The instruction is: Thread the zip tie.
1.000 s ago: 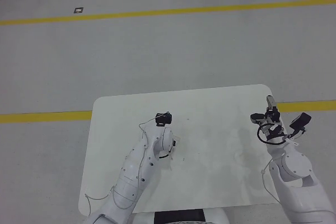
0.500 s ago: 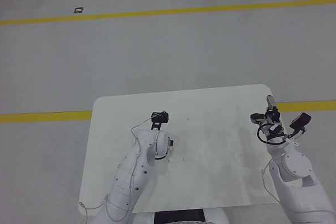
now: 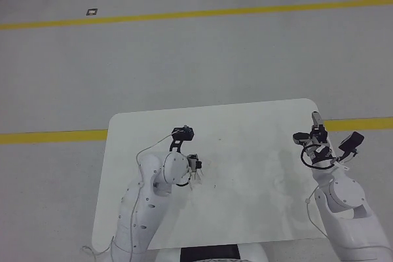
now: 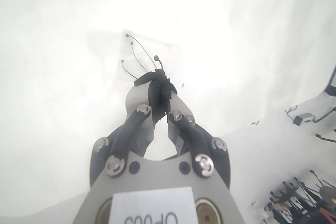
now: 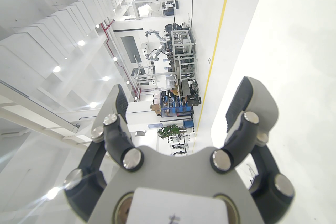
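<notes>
Loosely, black zip ties [image 4: 156,58] inside clear bag [image 4: 170,62], at left claw [image 4: 157,79].

My top camera looks straight down from overhead, high enough to take in the whole table [image 3: 255,131] and the floor [image 3: 183,59] around it. The left wrist camera sits close behind the left gripper [image 4: 157,78], facing the tabletop. The right wrist camera looks past the right gripper [image 5: 181,86], along the table edge into the hall [image 5: 168,51]. All 3 share the table.
</notes>
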Robot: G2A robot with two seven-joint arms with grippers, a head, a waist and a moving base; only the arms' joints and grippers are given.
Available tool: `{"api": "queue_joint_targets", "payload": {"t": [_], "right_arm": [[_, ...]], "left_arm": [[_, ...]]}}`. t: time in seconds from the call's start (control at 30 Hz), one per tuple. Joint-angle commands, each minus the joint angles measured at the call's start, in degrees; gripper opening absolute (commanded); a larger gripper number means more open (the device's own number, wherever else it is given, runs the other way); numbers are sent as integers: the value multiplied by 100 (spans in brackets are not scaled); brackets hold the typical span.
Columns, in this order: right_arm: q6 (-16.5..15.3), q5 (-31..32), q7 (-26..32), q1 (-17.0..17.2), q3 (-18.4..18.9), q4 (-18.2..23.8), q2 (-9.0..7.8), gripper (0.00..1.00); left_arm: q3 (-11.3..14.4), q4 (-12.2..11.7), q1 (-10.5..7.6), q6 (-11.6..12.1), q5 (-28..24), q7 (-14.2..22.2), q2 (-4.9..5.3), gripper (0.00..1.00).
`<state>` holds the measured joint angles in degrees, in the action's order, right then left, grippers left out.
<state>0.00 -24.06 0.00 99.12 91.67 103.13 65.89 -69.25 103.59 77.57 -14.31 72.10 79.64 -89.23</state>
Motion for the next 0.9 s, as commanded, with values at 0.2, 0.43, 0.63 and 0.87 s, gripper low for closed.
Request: {"api": "queue_joint_targets", "payload": {"t": [0.2, 0.43, 0.63, 0.87], "right_arm": [[0, 0, 0, 0, 0, 0, 0, 100], [0, 0, 0, 0, 0, 0, 0, 100], [0, 0, 0, 0, 0, 0, 0, 100], [0, 0, 0, 0, 0, 0, 0, 100]], "left_arm": [[-511, 279, 169, 436, -1249, 0, 184, 0], [-511, 279, 169, 436, -1249, 0, 184, 0], [-532, 248, 183, 433, -1329, -90, 185, 0], [-1488, -349, -5, 911, -3111, -85, 303, 0]]}}
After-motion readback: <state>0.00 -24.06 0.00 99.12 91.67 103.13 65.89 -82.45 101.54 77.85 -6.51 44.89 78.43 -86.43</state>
